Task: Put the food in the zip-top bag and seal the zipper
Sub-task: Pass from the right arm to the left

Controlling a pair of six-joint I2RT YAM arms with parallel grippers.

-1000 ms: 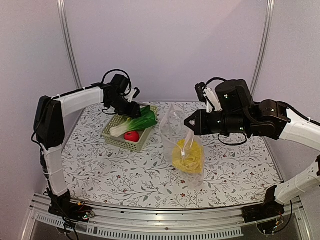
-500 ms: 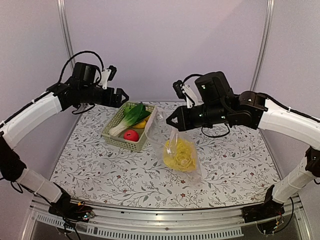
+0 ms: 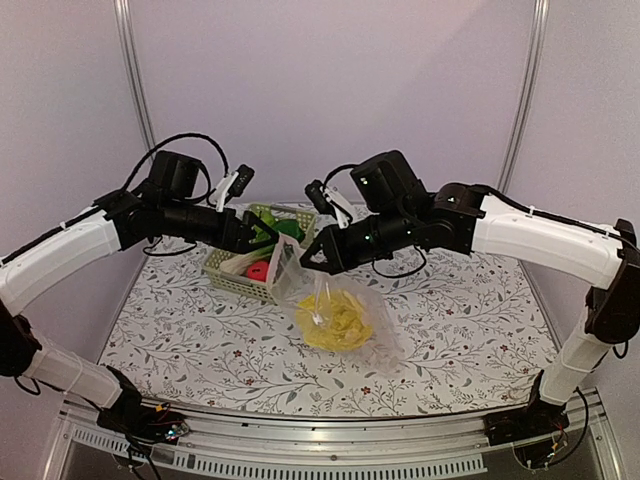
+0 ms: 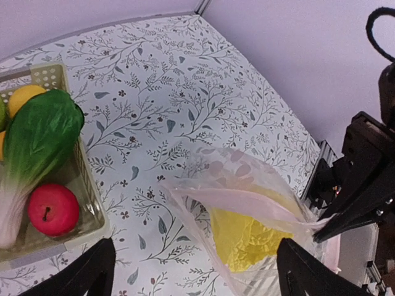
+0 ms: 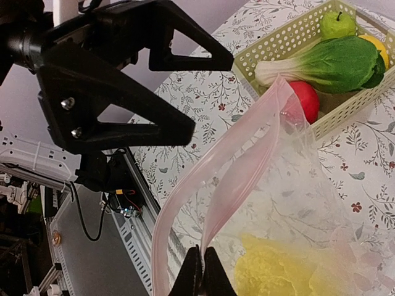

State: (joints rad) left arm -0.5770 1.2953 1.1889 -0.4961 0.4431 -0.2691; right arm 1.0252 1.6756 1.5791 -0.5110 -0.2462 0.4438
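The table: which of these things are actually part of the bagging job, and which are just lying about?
Part of the job:
- zip-top bag and its zipper
- yellow cabbage, already inside the bag
- red fruit, leafy green vegetable, green apple and yellow fruit, all in the basket

Just lying about:
- lattice basket
- floral table cover

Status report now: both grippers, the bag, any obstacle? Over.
Left gripper open near bag mouth. Right gripper shut on zip-top bag rim, unsealed. Cabbage inside; other food in basket. Nothing blocking the mouth.
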